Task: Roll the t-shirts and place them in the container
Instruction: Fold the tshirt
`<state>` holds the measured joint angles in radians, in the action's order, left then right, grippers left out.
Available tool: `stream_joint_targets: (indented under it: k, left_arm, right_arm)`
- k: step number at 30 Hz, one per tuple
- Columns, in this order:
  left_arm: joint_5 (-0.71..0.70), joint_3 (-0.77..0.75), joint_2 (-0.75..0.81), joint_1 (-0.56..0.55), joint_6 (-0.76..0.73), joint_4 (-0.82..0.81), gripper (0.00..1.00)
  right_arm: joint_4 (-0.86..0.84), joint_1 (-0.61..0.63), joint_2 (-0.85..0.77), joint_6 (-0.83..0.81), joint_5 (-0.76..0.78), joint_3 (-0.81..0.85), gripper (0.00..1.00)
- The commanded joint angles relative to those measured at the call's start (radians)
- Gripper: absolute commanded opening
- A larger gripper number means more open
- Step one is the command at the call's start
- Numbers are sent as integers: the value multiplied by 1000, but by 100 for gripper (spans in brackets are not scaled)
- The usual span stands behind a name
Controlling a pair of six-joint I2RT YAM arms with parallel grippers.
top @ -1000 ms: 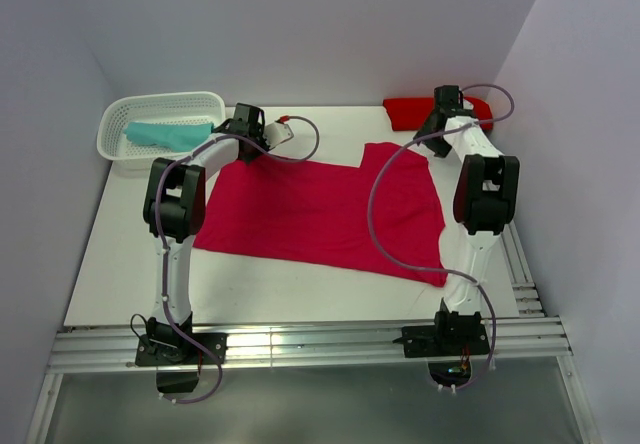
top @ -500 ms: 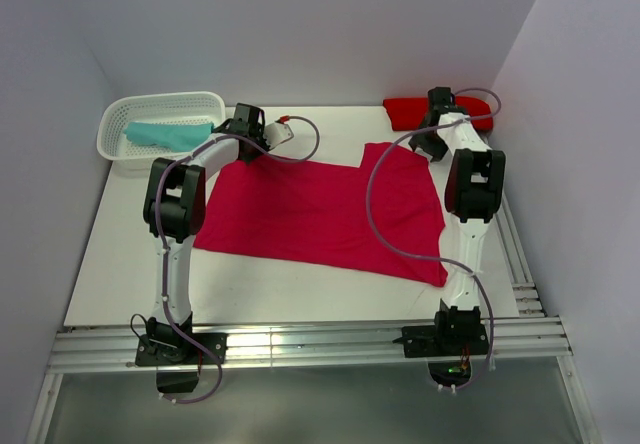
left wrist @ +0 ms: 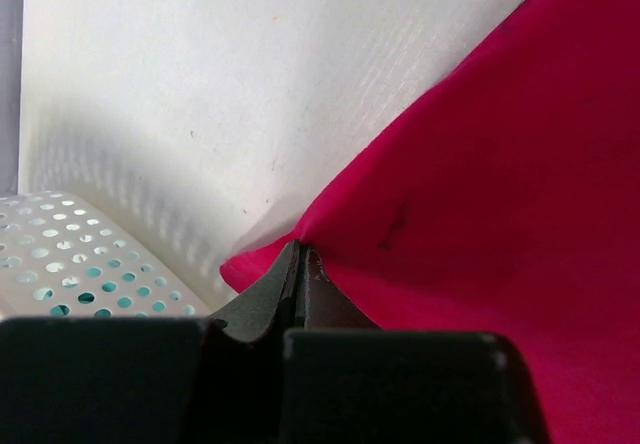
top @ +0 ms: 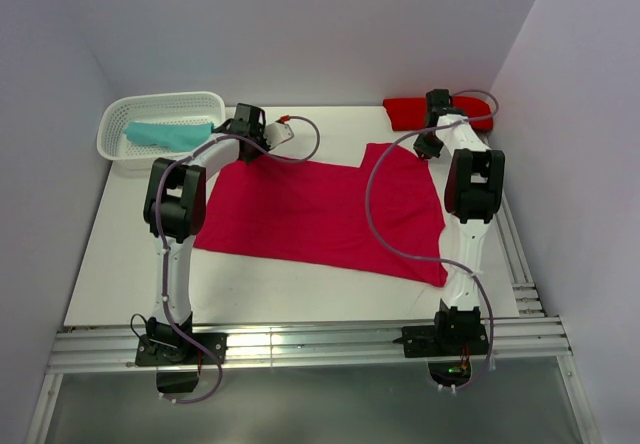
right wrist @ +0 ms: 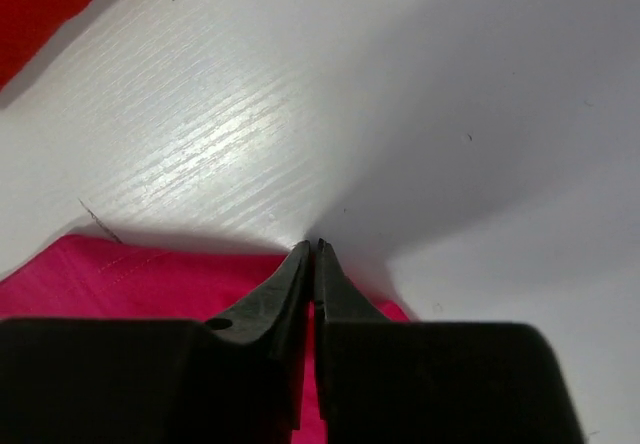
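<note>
Since a second ago, my right arm has pulled its elbow inward and brought its gripper down to the far right corner of the red shirt [top: 320, 209]. My left arm has not shifted.

The right end effector [right wrist: 312, 254] has its fingers pressed together with no gap, tips at the hem of the red shirt, with cloth showing on both sides of them. The left end effector [left wrist: 300, 259] is likewise closed tight, tips at the shirt's far left corner, which puckers up slightly against them. On both sides I take this for a pinch on the cloth, though the pads hide the cloth between them.

From above, each arm rises from its base at the near rail to a raised elbow over a side edge of the shirt. The forearm then reaches away and down to a far corner.

The red shirt lies spread nearly flat across the middle of the counter [top: 270, 284]. The left arm covers its left edge and the right arm part of its right side. The scarlet shirt is a bundle at the far right, partly behind the right wrist. The teal shirt [top: 165, 134] lies in the basket [top: 105, 139] at the far left.
</note>
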<state>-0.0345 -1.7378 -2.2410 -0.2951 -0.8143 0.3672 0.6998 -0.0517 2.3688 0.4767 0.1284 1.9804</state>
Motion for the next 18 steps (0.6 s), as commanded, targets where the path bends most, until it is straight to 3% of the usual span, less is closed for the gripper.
stream_joint_targets:
  k: [1,4,18]
  left_arm:
    - [-41,-17,4,-4,9,-45,0]
    - [-59,-8,7,-4,15,-65,0]
    - [-127,72,55,-9,20,-117,0]
  right_arm:
    - [-32,7,-74,-4,2,-52,5]
    - [-66,7,-127,5,5,-126,0]
    - [-204,19,-456,57,-15,-419,0]
